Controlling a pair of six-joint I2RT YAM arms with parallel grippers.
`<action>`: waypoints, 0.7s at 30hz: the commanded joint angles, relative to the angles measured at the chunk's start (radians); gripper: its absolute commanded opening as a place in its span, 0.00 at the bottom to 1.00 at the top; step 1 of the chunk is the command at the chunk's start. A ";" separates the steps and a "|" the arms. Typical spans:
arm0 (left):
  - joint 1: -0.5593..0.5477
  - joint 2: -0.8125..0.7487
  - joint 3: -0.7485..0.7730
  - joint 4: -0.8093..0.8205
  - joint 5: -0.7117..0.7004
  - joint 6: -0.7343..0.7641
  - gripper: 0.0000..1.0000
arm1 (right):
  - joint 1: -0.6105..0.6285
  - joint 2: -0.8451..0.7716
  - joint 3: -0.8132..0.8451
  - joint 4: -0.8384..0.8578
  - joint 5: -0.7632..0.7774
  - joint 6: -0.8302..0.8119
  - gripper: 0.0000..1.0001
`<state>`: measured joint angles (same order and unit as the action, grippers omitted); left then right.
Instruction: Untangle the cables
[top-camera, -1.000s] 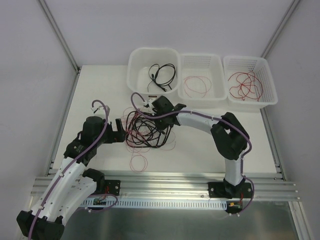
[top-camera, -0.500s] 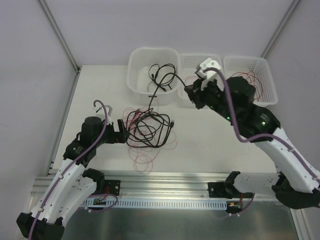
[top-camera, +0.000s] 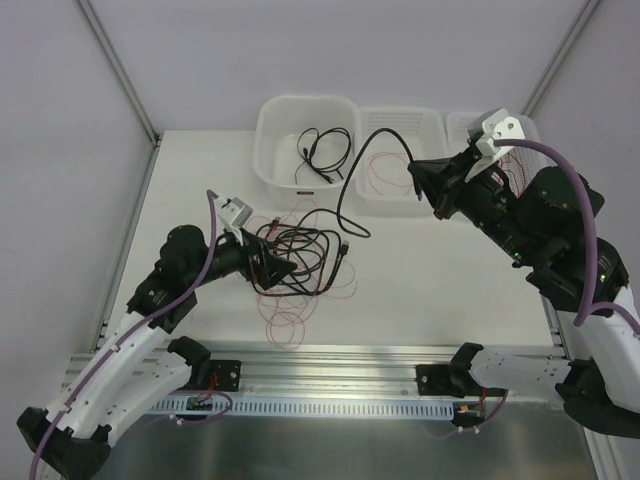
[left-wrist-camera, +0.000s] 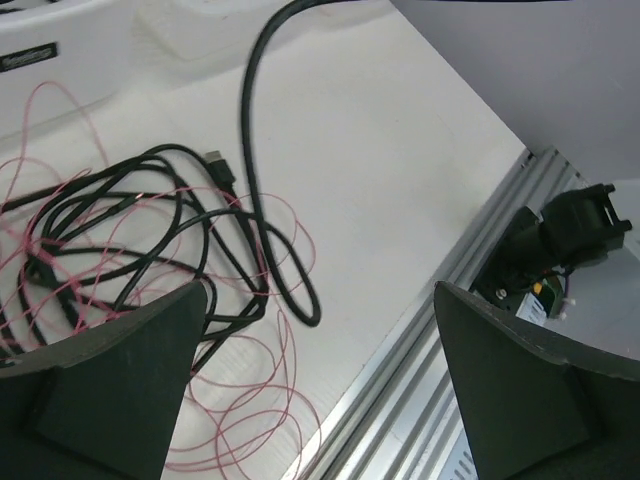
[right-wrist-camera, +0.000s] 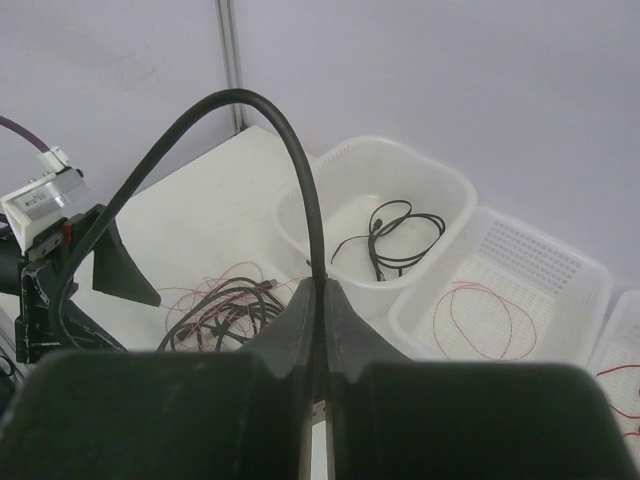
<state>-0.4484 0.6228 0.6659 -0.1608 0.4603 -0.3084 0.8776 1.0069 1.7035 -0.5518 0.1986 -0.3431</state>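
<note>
since half a second ago the right gripper (top-camera: 420, 186) has been swung further right and lifted, so it's now up over the middle basket (top-camera: 400, 113). the left gripper (top-camera: 272, 266) has been pushed in over the left side of the tangle (top-camera: 300, 262), where before it was parked just beside it.

right jaws are clamped shut on a thick black cable (top-camera: 343, 190); in the right wrist view it's seen pinched right at the fingertips and arching away. from there it's draped down in a long curve past the left bin (top-camera: 268, 125), with its lower part bending just right of the pile and looping back into it. in the left wrist view that part is seen crossing some red wires (left-wrist-camera: 300, 250), so it probably isn't fully freed yet. being held that high looks meant to draw the one cable out lengthwise rather than drag the whole knot along.

left jaws are spread wide with nothing between them, held well above the pile's edge. the cables aren't actually touched. best guess: it's placed there so the bundle can be pinned while the strand gets pulled.

one black cable (top-camera: 322, 150) is already dropped in the left bin and a red wire (top-camera: 385, 172) in the middle basket, so sorting by type seems intended. red wires also lie in the right basket, and the rest is heaped mid-table, plus a loose red loop (top-camera: 280, 325) nearer the rail (top-camera: 330, 356).
</note>
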 joint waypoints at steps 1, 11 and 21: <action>-0.117 0.090 0.086 0.118 -0.012 0.063 0.99 | 0.001 0.002 0.085 0.010 0.010 0.036 0.01; -0.240 0.304 0.103 0.190 -0.386 0.031 0.86 | 0.000 -0.019 0.079 -0.020 0.001 0.039 0.01; -0.243 0.152 0.074 0.195 -0.402 0.063 0.89 | 0.001 -0.059 0.019 -0.025 0.021 0.018 0.01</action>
<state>-0.6819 0.8513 0.7460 -0.0196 0.0925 -0.2737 0.8776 0.9672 1.7267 -0.6109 0.2020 -0.3233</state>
